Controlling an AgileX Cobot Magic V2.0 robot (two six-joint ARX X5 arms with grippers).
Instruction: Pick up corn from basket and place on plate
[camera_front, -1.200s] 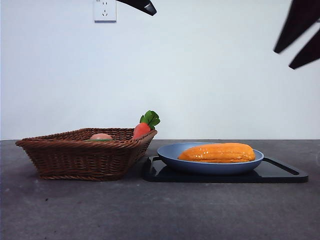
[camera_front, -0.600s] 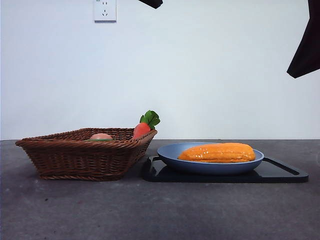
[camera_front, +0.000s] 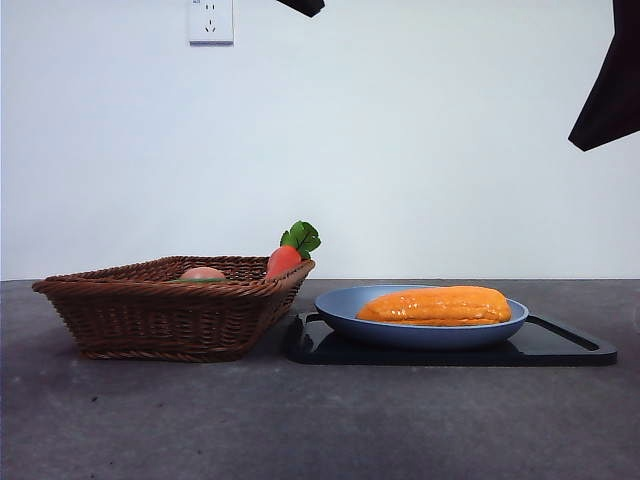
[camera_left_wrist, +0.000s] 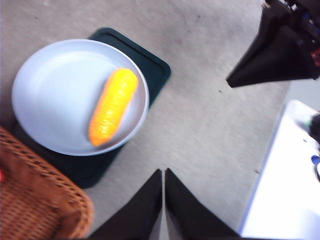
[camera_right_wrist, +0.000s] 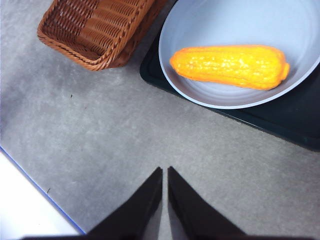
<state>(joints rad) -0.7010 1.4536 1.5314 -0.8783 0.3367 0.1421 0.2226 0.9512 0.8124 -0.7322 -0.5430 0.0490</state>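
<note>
From my station, starting at the left of the front view, I see the basket sitting on the grey table. A small peach-coloured item just shows above its braided rim, and a carrot with green leaves pokes up at the basket's right end. Just right of the basket lies a flat black tray, and the plate rests on it. The corn lies lengthwise in the plate, nothing gripping it, with both blunt ends inside the rim.

Neither arm is at work. High at the top edge, above the basket's right end, I see one black tip; a larger dark shape hangs at the upper right edge, well above the tray.

Through the left wrist camera, the left gripper has its jaws pressed together, holding nothing, over bare table well apart from the plate and the corn. The other arm's dark body shows at that picture's far corner.

Through the right wrist camera, the right gripper is likewise pressed together and empty above bare table, with the basket, plate and corn beyond it.
</note>
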